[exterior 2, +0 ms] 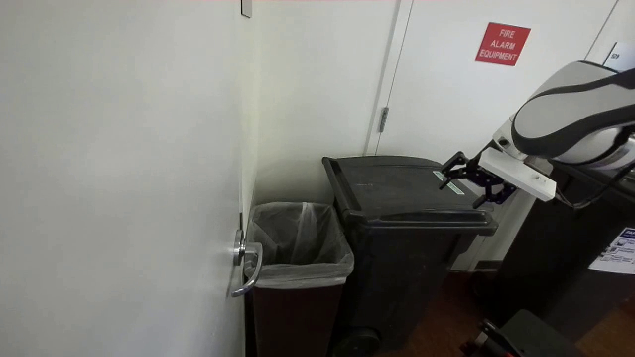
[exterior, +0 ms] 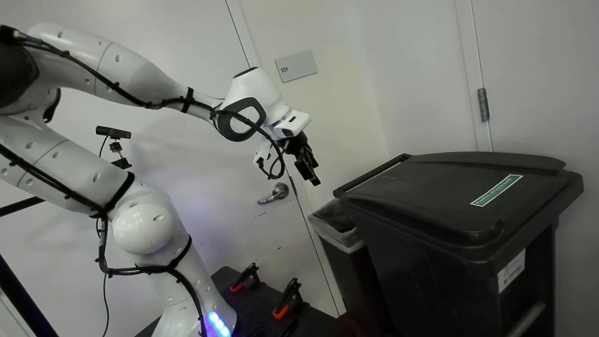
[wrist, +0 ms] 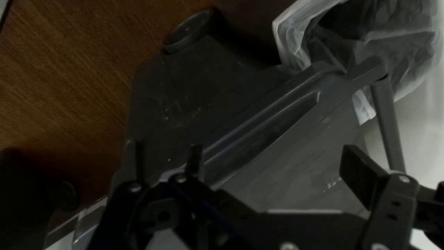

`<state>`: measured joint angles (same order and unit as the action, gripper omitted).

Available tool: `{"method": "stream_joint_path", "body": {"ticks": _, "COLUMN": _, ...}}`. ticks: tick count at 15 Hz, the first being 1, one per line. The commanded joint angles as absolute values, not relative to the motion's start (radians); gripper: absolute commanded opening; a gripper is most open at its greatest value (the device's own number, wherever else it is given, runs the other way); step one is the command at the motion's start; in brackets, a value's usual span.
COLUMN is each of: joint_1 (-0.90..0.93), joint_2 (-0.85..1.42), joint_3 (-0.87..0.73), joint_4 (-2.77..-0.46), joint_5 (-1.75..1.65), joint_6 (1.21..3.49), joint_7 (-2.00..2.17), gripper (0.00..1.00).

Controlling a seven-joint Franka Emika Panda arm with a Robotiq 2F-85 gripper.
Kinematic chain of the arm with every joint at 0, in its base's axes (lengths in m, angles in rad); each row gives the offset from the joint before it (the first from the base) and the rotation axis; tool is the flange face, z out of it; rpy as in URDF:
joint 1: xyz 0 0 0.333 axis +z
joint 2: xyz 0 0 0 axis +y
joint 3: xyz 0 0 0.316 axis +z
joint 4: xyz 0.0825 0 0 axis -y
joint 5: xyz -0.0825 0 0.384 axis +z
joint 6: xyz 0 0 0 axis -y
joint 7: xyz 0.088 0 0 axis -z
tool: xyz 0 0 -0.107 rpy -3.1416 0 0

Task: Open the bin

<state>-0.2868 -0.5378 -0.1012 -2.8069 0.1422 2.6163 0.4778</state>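
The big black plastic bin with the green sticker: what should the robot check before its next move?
1. Flat lid of the boxy black plastic bin shut: ok, it lies closed.
2. Black two-fingered gripper open: ok, it stands wide and holds nothing.
3. Gripper touching the lid: not ok, a gap shows between them.
4. Lid's edge seen in the wrist view: ok.
5. Lid loose enough to lift: cannot tell from pictures.
6. Room for the lid beside the tall dark bin with a clear plastic liner: cannot tell.
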Motion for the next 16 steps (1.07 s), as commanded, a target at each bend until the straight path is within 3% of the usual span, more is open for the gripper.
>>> {"method": "stream_joint_path", "body": {"ticks": 1, "joint_1": -0.382, "joint_2": -0.452, "joint_3": -0.102, "joint_4": -2.805, "joint_5": 0.162, "joint_6": 2.756, "joint_7": 0.539, "gripper": 1.00}}
{"method": "stream_joint_path", "body": {"ticks": 11, "joint_1": -0.412, "joint_2": -0.413, "joint_3": -0.084, "joint_4": -2.789, "joint_5": 0.159, "joint_6": 2.830, "joint_7": 0.587, "gripper": 1.00}}
{"method": "stream_joint_path", "body": {"ticks": 16, "joint_1": -0.406, "joint_2": -0.300, "joint_3": -0.178, "joint_4": -2.719, "joint_5": 0.262, "joint_6": 2.905, "joint_7": 0.581, "gripper": 1.00}}
